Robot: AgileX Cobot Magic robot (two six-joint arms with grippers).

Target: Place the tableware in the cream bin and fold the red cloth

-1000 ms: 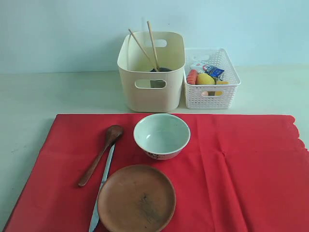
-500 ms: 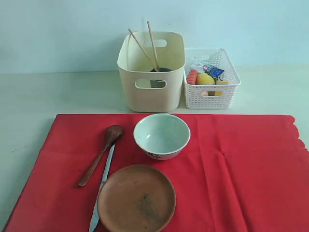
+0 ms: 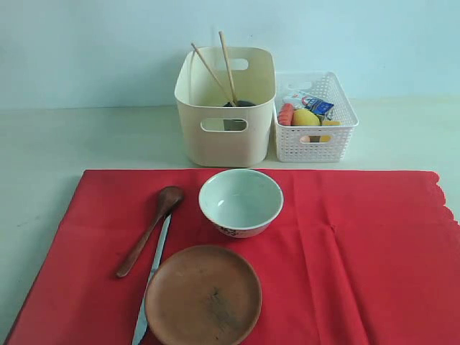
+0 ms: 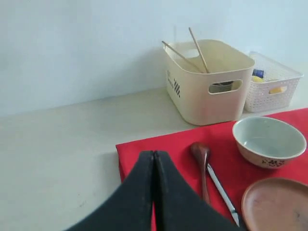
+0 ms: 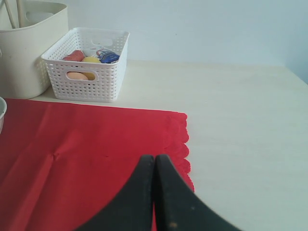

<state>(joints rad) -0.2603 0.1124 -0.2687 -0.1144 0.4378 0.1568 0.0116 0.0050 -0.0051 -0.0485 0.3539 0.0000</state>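
Observation:
The red cloth [image 3: 359, 251] lies flat on the table, scalloped edge at the right. On it rest a white bowl [image 3: 241, 201], a brown plate [image 3: 203, 295], a dark wooden spoon [image 3: 151, 230] and a silver knife [image 3: 152, 277]. Behind it stands the cream bin [image 3: 225, 108] with chopsticks [image 3: 224, 65] leaning inside over a dark item I cannot identify. Neither arm shows in the exterior view. My left gripper [image 4: 154, 153] is shut and empty above the cloth's [image 4: 163, 144] left corner. My right gripper [image 5: 154, 157] is shut and empty above the scalloped edge [image 5: 185, 144].
A white perforated basket [image 3: 315, 118] with a lemon, a sausage and a small carton stands right of the cream bin. Pale bare tabletop [image 3: 86, 140] surrounds the cloth. A light wall closes the back.

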